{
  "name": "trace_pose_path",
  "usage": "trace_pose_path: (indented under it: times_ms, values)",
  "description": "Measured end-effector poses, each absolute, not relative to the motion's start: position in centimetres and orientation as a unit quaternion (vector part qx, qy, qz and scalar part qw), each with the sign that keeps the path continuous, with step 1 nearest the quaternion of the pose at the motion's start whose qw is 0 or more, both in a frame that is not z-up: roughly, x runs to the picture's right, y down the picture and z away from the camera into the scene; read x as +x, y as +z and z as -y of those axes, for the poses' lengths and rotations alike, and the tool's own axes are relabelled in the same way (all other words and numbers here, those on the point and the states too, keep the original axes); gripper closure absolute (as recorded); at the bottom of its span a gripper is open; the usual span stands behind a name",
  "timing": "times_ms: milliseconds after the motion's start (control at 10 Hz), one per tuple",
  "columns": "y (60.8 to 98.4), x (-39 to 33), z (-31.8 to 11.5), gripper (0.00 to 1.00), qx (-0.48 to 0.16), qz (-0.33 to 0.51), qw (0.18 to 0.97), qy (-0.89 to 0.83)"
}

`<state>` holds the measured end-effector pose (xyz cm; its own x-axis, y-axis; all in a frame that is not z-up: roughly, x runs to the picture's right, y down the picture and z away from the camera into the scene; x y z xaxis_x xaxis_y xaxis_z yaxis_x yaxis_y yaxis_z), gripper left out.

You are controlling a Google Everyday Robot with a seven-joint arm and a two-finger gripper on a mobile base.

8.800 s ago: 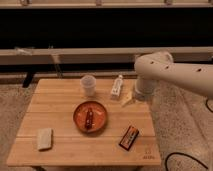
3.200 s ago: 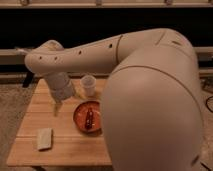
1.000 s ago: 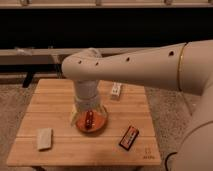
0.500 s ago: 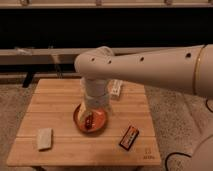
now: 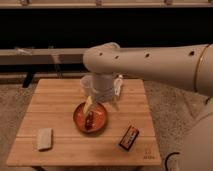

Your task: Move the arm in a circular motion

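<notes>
The big cream-white arm [image 5: 150,57] reaches in from the right across the back of the wooden table [image 5: 60,100]. It bends at a rounded joint and turns downward. Its pale yellowish gripper [image 5: 99,103] hangs over the back rim of the orange plate [image 5: 102,120], near the table's middle. I see nothing in the gripper.
The plate holds a reddish-brown snack [image 5: 89,120]. A white cup [image 5: 85,83] and a white bottle [image 5: 119,85] stand at the back, partly hidden by the arm. A pale block [image 5: 45,138] lies front left. A dark packet [image 5: 130,137] lies front right.
The arm has swept from the table's left side rightward over the plate. The objects on the table have not moved.
</notes>
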<state>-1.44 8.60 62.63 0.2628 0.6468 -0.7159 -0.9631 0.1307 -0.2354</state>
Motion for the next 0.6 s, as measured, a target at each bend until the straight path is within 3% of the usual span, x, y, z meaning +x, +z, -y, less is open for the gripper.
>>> trace_pose_path:
  times_ms: [600]
  values:
    - [65.6, -0.2, -5.3, 0.20, -0.341, -0.224, 0.717, 0.565]
